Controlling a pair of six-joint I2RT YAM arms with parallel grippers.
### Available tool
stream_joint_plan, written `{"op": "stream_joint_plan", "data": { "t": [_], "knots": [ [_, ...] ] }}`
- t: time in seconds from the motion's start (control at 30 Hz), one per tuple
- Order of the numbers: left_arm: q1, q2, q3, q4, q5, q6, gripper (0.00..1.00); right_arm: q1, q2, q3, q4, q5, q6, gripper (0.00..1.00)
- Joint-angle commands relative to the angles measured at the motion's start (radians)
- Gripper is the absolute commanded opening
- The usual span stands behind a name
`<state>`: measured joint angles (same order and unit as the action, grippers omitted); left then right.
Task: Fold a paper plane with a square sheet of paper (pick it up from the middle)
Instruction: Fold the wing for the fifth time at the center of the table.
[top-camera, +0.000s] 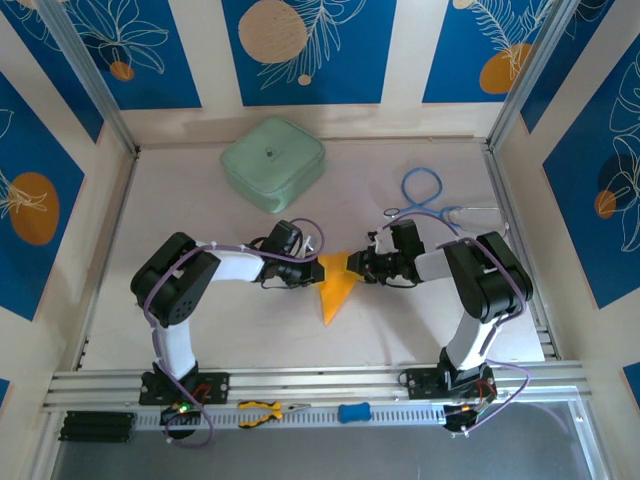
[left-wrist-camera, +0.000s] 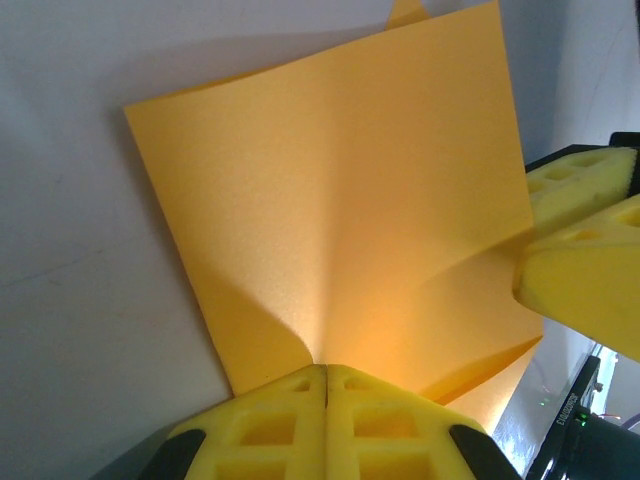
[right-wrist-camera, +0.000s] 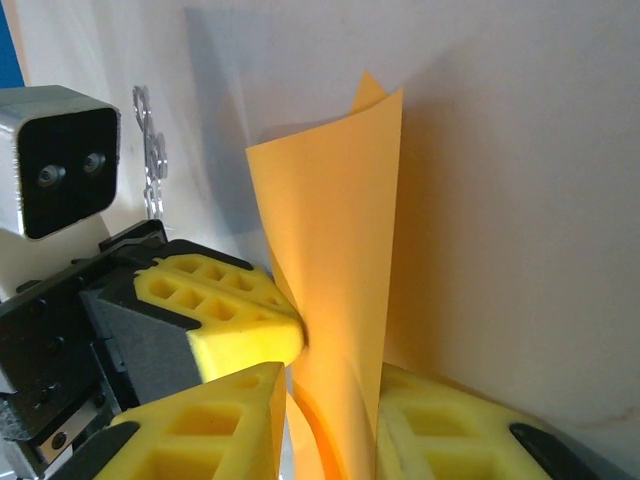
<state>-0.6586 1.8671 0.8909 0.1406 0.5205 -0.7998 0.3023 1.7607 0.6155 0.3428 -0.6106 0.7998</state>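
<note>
Surroundings: a pale table (top-camera: 400, 330) inside walls with blue leaf-pattern panels.
Square sheet of paper (top-camera: 335, 285) (left-wrist-camera: 340, 220) (right-wrist-camera: 340, 260): orange-yellow, at the middle of the table between the two grippers. It is bent along a soft crease, with one pointed end toward the near edge.
Left gripper (top-camera: 318, 268) (left-wrist-camera: 325, 385): its jaws are pressed together on one edge of the sheet.
Right gripper (top-camera: 352, 264) (right-wrist-camera: 330, 420): its jaws are closing on the opposite side, with curled paper between the pads.
Mint-green case (top-camera: 272, 163): near the far edge, left of centre.
Blue stethoscope (top-camera: 425, 195): toward the far right corner.
Yellow-handled pliers (top-camera: 262, 410): on the rail at the near edge.
</note>
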Motion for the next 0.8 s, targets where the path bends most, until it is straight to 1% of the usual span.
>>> {"op": "stream_joint_plan", "data": {
  "t": [0.0, 0.07, 0.17, 0.3, 0.4, 0.47, 0.5, 0.6, 0.7, 0.77],
  "knots": [
    [0.006, -0.008, 0.006, -0.074, 0.002, 0.040, 0.05, 0.001, 0.020, 0.027, -0.049, -0.038, -0.039, 0.25],
    [0.005, -0.010, 0.006, -0.075, 0.000, 0.040, 0.05, 0.000, 0.023, 0.035, -0.059, -0.037, -0.045, 0.24],
    [0.008, -0.016, 0.000, -0.070, 0.002, 0.037, 0.05, 0.001, 0.023, 0.036, -0.063, -0.037, -0.047, 0.19],
    [0.010, -0.045, -0.009, -0.061, 0.005, 0.042, 0.09, 0.001, 0.015, 0.034, -0.065, -0.036, -0.038, 0.11],
    [0.010, -0.091, -0.020, -0.056, -0.021, 0.040, 0.19, 0.007, 0.000, 0.026, -0.063, -0.002, 0.024, 0.08],
    [0.010, -0.125, -0.030, -0.050, -0.044, 0.043, 0.26, 0.017, -0.025, 0.005, -0.023, 0.022, 0.093, 0.07],
    [0.010, -0.144, -0.032, -0.053, -0.057, 0.050, 0.29, 0.024, -0.041, -0.004, -0.015, 0.049, 0.129, 0.07],
    [0.010, -0.196, -0.041, -0.070, -0.091, 0.091, 0.32, 0.050, -0.102, -0.031, -0.044, 0.183, 0.253, 0.07],
    [0.004, -0.250, -0.059, -0.102, -0.127, 0.149, 0.32, 0.078, -0.153, -0.081, -0.034, 0.304, 0.408, 0.06],
    [-0.008, -0.283, -0.077, -0.115, -0.146, 0.192, 0.32, 0.100, -0.178, -0.111, -0.013, 0.363, 0.488, 0.05]
  ]
}}
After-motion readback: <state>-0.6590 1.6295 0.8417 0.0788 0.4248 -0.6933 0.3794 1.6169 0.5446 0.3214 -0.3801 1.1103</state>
